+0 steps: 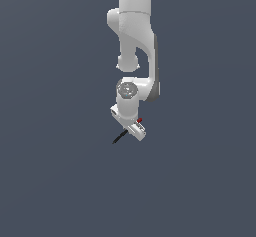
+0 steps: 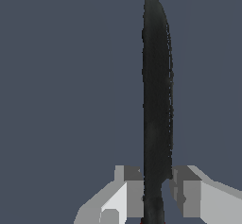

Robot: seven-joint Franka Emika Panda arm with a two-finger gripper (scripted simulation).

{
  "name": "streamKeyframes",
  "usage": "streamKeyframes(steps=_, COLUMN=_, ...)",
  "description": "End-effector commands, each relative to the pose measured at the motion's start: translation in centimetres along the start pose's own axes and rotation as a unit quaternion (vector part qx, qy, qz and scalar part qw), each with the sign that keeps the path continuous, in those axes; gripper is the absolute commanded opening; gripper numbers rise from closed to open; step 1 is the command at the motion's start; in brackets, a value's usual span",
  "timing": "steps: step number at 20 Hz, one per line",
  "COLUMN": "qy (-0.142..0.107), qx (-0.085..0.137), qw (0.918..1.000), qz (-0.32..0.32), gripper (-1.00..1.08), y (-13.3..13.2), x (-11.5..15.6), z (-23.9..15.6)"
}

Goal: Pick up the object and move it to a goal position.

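Note:
The object is a very thin short knife. In the exterior view its black end [image 1: 119,138] sticks out of the gripper toward that view's left and its red end [image 1: 139,120] shows just above the gripper. My gripper [image 1: 133,129] is shut on the knife near its middle. In the wrist view the knife's black part [image 2: 157,95] runs long and dark straight away from the camera, clamped between the two grey fingers [image 2: 132,190]. The knife is held in the air, away from any surface.
The white arm [image 1: 135,36] hangs down from the top of the exterior view. Around it there is only a plain dark blue-grey background. No goal marker shows in either view.

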State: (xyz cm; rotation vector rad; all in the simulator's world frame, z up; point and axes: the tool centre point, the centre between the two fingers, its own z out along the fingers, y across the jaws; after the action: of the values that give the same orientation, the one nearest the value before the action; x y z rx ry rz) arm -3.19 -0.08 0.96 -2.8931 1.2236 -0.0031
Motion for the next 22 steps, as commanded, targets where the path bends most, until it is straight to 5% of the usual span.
streamKeyframes(steps=1, qy=0.000, qx=0.000, qw=1.0000, qz=-0.001, gripper=-1.00, y=-0.9, x=-0.1, z=0.0)
streamKeyframes(steps=22, qy=0.000, qx=0.000, qw=1.0000, qz=-0.001, gripper=-1.00, y=-14.3, x=0.1, z=0.1)
